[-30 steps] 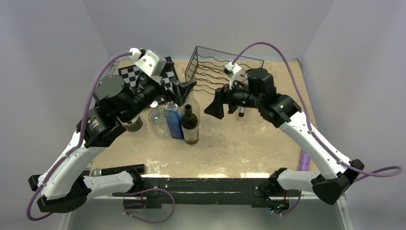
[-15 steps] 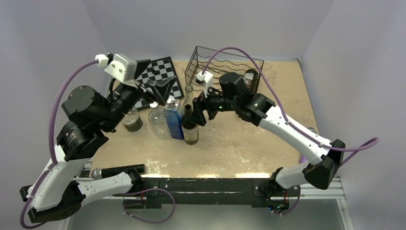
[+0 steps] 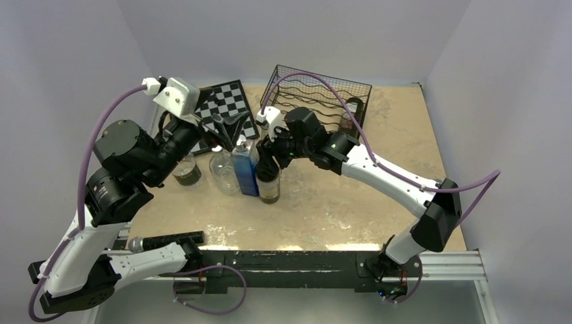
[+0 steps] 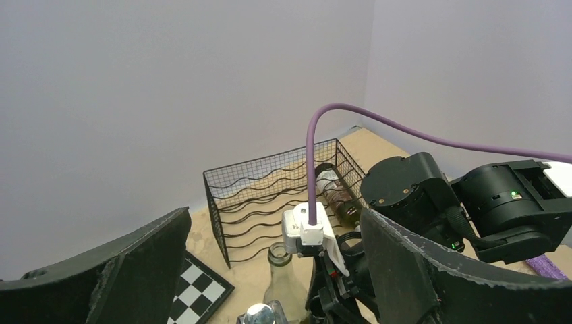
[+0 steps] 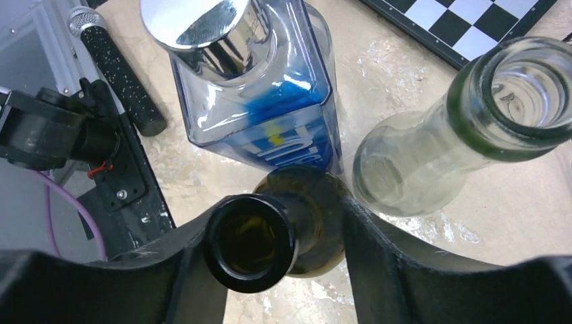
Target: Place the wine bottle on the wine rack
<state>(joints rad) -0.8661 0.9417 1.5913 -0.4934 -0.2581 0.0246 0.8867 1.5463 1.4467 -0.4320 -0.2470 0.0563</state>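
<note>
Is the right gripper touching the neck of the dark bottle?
Cannot tell. In the right wrist view the right gripper straddles the dark bottle: a gap shows beside one finger, but the other overlaps the rim's edge.

**Table layout as found**

We find the wine rack (image 3: 317, 94) at the far middle of the table (image 3: 364, 202), with one bottle (image 3: 350, 113) lying in its right end. The chessboard (image 3: 226, 101) lies just left of the rack. Before them stands a row: a jar (image 3: 186, 174) leftmost, then a round bottle (image 3: 221, 169), a square bottle (image 3: 244, 172), and the wine bottle (image 3: 268, 185) rightmost. An open-necked bottle (image 5: 432, 162) stands just behind the wine bottle. A microphone (image 3: 165, 240) lies at the near left edge.
</note>
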